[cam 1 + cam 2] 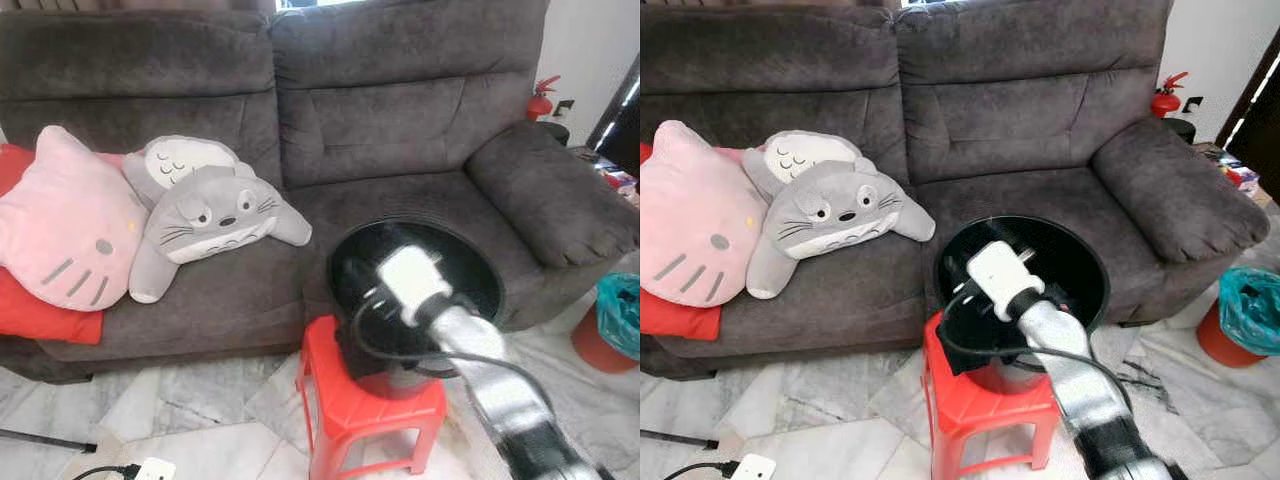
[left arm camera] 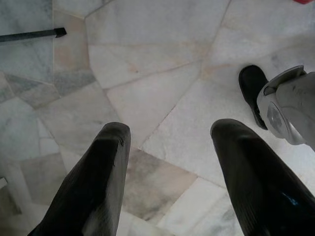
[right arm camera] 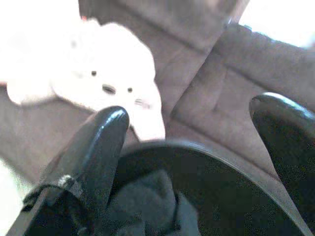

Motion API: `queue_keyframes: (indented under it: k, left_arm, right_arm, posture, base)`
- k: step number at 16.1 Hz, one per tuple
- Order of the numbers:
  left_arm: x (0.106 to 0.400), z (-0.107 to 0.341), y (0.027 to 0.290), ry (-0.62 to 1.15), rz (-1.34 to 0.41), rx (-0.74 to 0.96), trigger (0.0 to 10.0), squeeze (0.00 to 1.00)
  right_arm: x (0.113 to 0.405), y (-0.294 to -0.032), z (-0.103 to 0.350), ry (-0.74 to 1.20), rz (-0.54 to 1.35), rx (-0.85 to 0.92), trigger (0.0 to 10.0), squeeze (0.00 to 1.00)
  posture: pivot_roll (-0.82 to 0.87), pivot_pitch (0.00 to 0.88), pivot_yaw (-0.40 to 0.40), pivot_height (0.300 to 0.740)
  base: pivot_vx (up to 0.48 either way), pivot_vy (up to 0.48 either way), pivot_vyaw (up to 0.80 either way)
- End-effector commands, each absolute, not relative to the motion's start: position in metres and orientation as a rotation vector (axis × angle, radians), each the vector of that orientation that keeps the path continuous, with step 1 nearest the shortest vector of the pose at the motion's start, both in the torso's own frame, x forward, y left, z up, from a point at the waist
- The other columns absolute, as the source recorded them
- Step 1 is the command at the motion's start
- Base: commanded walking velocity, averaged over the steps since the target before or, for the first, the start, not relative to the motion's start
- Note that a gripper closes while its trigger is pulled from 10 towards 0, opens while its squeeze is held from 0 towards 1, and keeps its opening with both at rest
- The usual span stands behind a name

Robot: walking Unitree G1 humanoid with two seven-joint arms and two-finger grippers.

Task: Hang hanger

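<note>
A silver robot arm reaches forward from the near right, its right tool (image 3: 187, 147) poised with fingers spread wide over the rim of a round black basket (image 1: 1080, 262) that sits on a red plastic stool (image 1: 985, 405). Dark cloth (image 3: 147, 206) lies bunched inside the basket, just below the open fingers, and nothing is held between them. A black cable loops from the white block at the arm's wrist (image 1: 1002, 275) over the basket and back to the right along the arm.

Behind the stool stands a grey two-seat sofa (image 1: 400, 120). On its left cushion a grey cat-like plush toy (image 1: 205, 215) sprawls face forward, leaning on a second grey plush behind it, with a pink cat-face pillow (image 1: 65, 225) beside it at far left, resting on a red cushion (image 1: 35, 320).

The left tool (image 2: 170, 172) hangs low over the pale marble floor (image 2: 147, 73), its two black fingers wide apart and empty, a robot foot (image 2: 253, 88) near it.

To the far right, a red bin lined with a teal bag (image 1: 1250, 315) stands on the floor beside the sofa arm, and a red fire extinguisher (image 1: 1165, 97) sits against the wall behind. A white power plug (image 1: 150, 468) lies on the floor at near left. The hanger named in the task cannot be made out
</note>
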State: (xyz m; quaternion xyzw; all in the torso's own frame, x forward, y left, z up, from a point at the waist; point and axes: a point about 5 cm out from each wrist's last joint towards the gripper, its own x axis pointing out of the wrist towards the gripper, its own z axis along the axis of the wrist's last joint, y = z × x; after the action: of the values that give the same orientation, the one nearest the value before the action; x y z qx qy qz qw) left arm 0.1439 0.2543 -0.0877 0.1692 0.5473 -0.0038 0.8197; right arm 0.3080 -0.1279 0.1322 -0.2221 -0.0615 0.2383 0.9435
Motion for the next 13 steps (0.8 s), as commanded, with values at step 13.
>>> queue_keyframes:
  k: [13]
  left_arm:
    - [0.142, -0.088, 0.257, 1.173, -0.006, 0.363, 10.0, 0.0]
  right_arm:
    - [0.252, -0.156, 0.113, 0.087, 0.492, -0.489, 10.0, 0.0]
  posture:
    - [-0.23, 0.0, 0.041, 0.74]
  base:
    - [0.0, 0.0, 0.0]
